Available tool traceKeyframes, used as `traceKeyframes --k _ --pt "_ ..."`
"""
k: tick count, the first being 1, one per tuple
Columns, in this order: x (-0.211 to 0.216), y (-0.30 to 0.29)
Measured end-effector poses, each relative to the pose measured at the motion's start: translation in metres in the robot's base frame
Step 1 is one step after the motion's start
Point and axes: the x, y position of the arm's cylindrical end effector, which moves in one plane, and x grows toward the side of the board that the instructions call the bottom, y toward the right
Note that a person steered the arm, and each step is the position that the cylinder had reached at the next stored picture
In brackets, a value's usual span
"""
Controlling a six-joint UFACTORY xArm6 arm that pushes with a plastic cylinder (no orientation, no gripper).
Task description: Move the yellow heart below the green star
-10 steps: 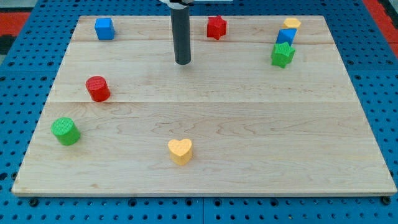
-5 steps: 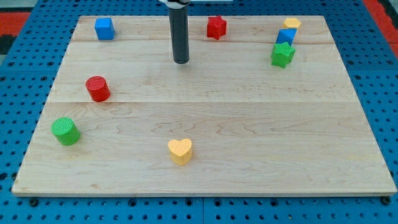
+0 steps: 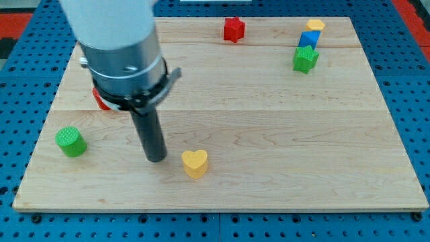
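The yellow heart (image 3: 195, 163) lies on the wooden board (image 3: 282, 134) near the view's bottom, left of centre. The green star (image 3: 305, 59) sits at the view's upper right. My tip (image 3: 156, 158) rests on the board just to the left of the yellow heart, a small gap apart from it. The rod and the arm's wide grey body rise above it toward the view's upper left.
A blue block (image 3: 308, 38) and a yellow block (image 3: 314, 25) sit just above the green star. A red star (image 3: 233, 29) is at the top centre. A green cylinder (image 3: 70, 142) is at the left. A red cylinder (image 3: 101, 102) shows partly behind the arm.
My tip has moved from the board's top centre down to just left of the yellow heart. The arm body now hides the blue cube and most of the red cylinder. No block has moved.
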Motion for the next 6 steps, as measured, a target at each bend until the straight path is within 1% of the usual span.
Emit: traceKeyframes --k 3,4,5,6 --pt "0.018 0.099" --pt "0.028 0.105" --pt "-0.009 0.152" --pt "-0.026 0.187"
